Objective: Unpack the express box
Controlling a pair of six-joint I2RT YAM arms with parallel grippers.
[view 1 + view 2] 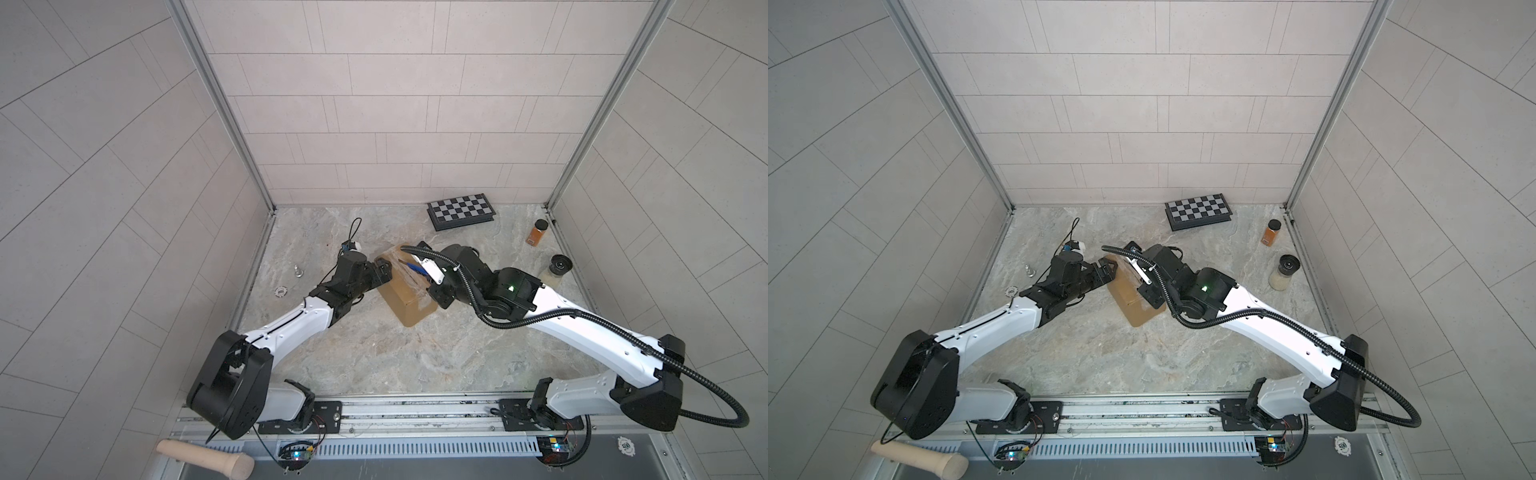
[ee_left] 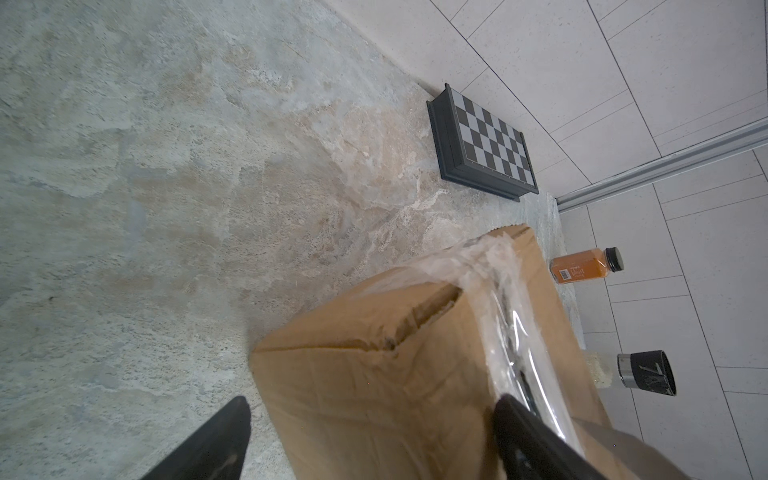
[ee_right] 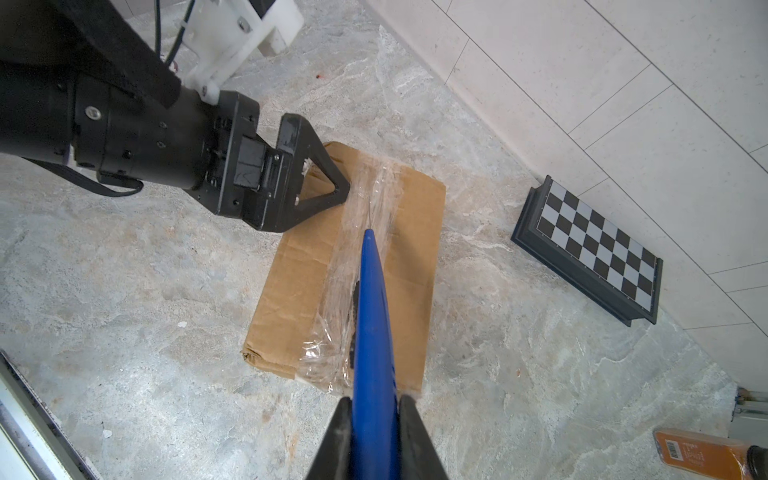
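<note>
The express box (image 3: 299, 282) lay flat on the table (image 3: 145, 291). The left pincer (image 2: 374, 401) stood wide astride one box end. The right pincer (image 3: 376, 400) clamped a blue cutter (image 3: 372, 311), tip at the box's taped seam.

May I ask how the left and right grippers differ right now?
The left gripper is open, the right gripper shut. The left gripper holds nothing, straddling an end of the express box; the right gripper holds a blue cutter over the tape. Both reach the box.
</note>
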